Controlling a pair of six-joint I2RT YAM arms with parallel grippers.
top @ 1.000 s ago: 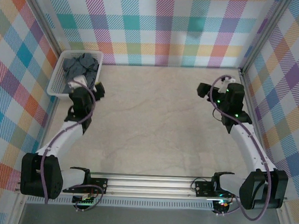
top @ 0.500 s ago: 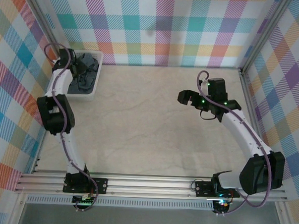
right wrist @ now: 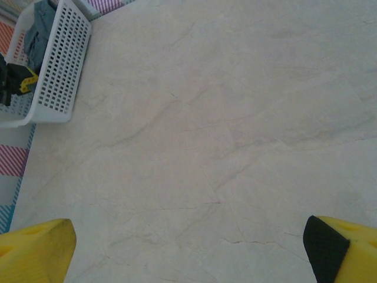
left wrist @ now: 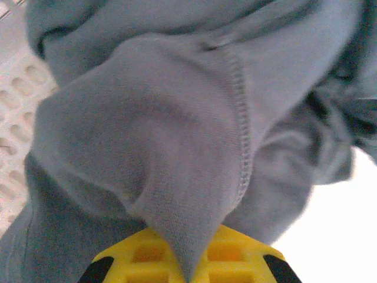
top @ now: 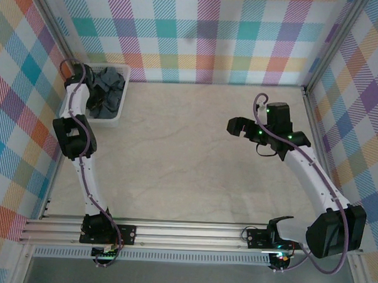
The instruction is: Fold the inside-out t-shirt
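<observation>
Now that the left hand [left wrist: 187,262] has clenched, where half a second ago it was open above the white basket [top: 119,115], a fold of the inside-out t-shirt [left wrist: 177,130] is pinched between its yellow fingers [left wrist: 135,259]. The left wrist view shows the slate-grey fabric bunched close to the lens, with a stitched seam running down into the grip. From above, the left arm reaches from its base at the near edge up to the far left corner of the tabletop [top: 188,166], with the hand dipped into the basket. The shirt is a crumpled heap inside that basket and none of it lies on the tabletop yet. The right hand [top: 235,126] has swung in from the right side over the past second and now hovers over the bare middle-right of the tabletop. It is released, with its fingers spread wide and nothing between them, and it is well apart from the basket. The grip looks like the start of the task: the shirt seems ready to be lifted out and spread flat. Turning and folding are not yet begun.
</observation>
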